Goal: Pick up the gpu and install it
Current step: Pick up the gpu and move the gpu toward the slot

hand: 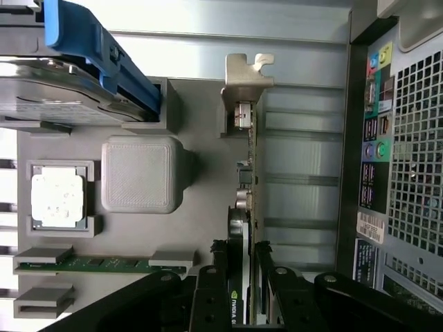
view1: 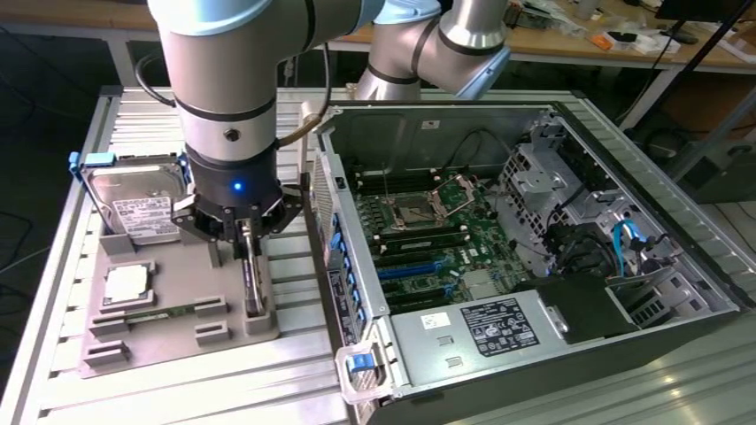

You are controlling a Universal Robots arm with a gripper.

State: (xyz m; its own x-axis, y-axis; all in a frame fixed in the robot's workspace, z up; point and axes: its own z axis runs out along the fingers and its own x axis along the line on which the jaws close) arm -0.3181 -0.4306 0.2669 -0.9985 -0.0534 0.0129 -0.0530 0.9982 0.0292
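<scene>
1. I'm standing in a workshop with cluttered benches running along the back. In front of me a slatted metal table [view1: 296, 385] is carrying a grey tray [view1: 165, 341] and, just beside it, an open computer case [view1: 413, 133].
2. The gripper [hand: 240, 277] is hanging straight down over the tray. Its fingers [hand: 210, 290] are pressing on the two flat faces of the graphics card [view1: 251, 288], so to my eye it is clamping the card.
3. The card is standing on its long edge in a slot on the tray, on the side nearest the case. The gripper is taking it partway along its length, and the silver bracket [hand: 246, 79] is sitting at the end away from the fingers.
4. I'm judging the card to be light and stiff but fragile, a thin board with bare parts. The flat faces by the black cooler are looking like the safest hold, and the bottom contacts the worst.
5. Further out, a hard drive [view1: 136, 208], a processor chip [view1: 127, 283] and a memory stick [view1: 154, 316] are lying in other pockets, apart from the fingers.
</scene>
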